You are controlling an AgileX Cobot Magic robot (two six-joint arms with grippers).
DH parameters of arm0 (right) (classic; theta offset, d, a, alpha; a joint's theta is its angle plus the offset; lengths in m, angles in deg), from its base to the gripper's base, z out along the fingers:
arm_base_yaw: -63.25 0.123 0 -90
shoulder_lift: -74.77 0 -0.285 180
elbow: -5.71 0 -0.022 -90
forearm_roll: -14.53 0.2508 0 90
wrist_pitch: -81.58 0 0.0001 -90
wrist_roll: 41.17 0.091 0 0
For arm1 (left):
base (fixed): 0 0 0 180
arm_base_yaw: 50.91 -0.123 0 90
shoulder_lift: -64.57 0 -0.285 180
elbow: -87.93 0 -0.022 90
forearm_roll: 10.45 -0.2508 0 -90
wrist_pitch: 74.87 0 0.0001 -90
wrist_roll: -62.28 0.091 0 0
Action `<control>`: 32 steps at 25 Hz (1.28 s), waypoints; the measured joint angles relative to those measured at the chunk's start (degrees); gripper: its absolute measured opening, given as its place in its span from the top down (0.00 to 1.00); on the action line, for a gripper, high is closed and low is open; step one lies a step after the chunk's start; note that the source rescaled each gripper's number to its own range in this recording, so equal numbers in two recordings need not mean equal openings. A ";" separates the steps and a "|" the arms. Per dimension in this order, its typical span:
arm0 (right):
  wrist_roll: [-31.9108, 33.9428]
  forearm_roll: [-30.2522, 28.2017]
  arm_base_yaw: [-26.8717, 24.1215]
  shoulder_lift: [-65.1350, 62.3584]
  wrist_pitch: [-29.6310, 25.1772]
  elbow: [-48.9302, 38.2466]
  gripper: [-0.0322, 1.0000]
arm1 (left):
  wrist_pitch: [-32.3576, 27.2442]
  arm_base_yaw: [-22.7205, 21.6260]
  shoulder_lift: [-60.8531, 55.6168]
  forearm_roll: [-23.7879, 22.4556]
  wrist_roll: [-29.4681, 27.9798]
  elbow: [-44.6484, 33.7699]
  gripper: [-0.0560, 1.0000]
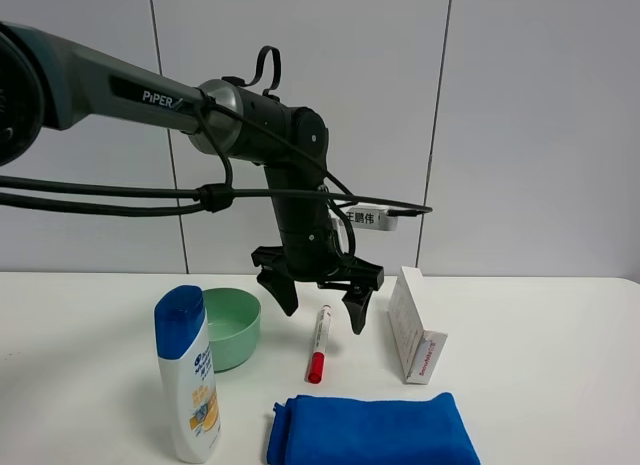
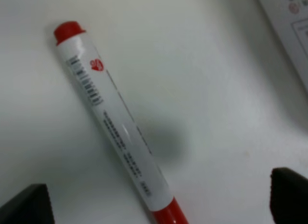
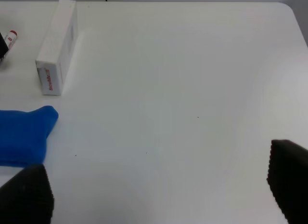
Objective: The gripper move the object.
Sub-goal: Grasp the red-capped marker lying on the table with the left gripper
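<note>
As marker (image 1: 320,341) lies on white table (image 1: 540,385), panelled wall (image 1: 520,125) — gripper (image 1: 323,319) perhaps clear

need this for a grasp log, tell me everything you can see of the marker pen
The marker pen is slim, with a white plastic-looking barrel, a barcode, red logo and grey print, a red cap nearest the blue cloth and a small red plug opposite. It lies flat on the white table, untouched, the open left tool straddling its plug end.

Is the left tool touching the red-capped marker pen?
Apart. The left wrist view shows bare table between the marker pen and both fingertips of the open left tool.
</note>
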 joint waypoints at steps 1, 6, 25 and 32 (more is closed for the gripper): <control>0.00 0.00 0.00 0.00 0.00 0.00 0.00 | 0.00 0.06 0.27 0.00 0.00 0.00 0.11; 0.00 0.00 0.00 0.00 0.00 0.00 0.00 | -0.65 0.13 2.07 -0.14 0.00 0.00 0.11; 0.00 0.00 0.00 0.00 0.00 0.00 0.00 | 1.91 0.13 3.76 -0.40 0.42 0.00 0.11; 0.00 0.00 0.00 0.00 0.00 0.00 0.00 | 3.12 0.13 3.76 -0.40 0.43 0.00 0.11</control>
